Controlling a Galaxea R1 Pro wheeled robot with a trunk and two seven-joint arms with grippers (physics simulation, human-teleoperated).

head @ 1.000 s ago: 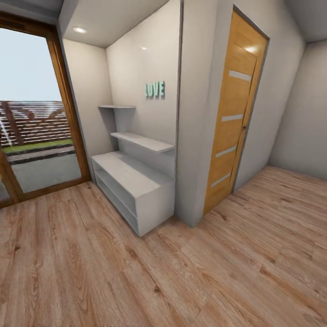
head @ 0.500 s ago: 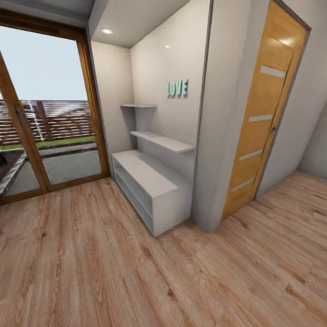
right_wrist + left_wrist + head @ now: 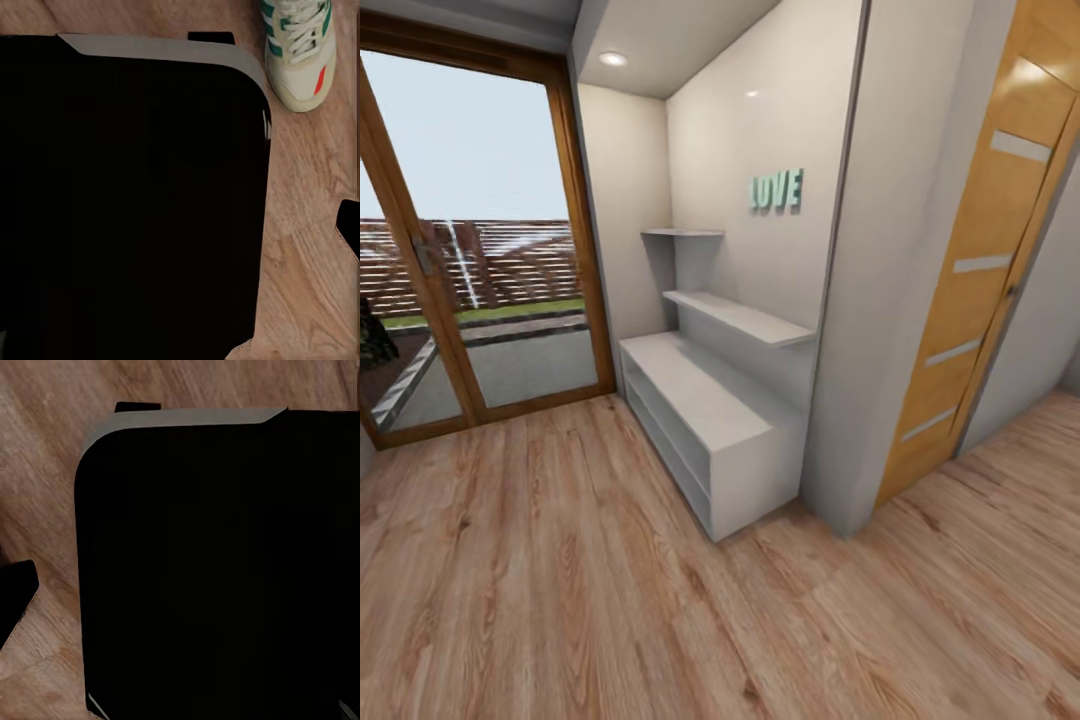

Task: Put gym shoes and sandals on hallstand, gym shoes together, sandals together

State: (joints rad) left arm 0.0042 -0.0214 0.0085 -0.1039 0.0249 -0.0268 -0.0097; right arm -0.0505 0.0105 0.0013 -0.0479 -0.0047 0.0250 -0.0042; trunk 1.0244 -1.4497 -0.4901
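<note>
The hallstand (image 3: 705,400), a low white-grey unit with a flat top and two open shelf levels, stands in an alcove ahead in the head view; nothing lies on it. One gym shoe (image 3: 300,56), white with green stripes and a red accent, lies on the corridor floor (image 3: 560,580) in the right wrist view, beside a big black rounded body (image 3: 135,202). The other gym shoe and the sandals are out of view. A single dark fingertip (image 3: 15,604) shows at the edge of the left wrist view, and another fingertip (image 3: 349,225) in the right wrist view.
Two wall shelves (image 3: 740,318) and a mint "LOVE" sign (image 3: 776,190) hang above the hallstand. A wood-framed glass door (image 3: 470,260) is to its left, a grey wall corner (image 3: 880,300) and an orange door (image 3: 985,270) to its right.
The whole head view has shifted: the hallstand and orange door now sit further right and more of the glass door shows. That is the camera moving, not the things.
</note>
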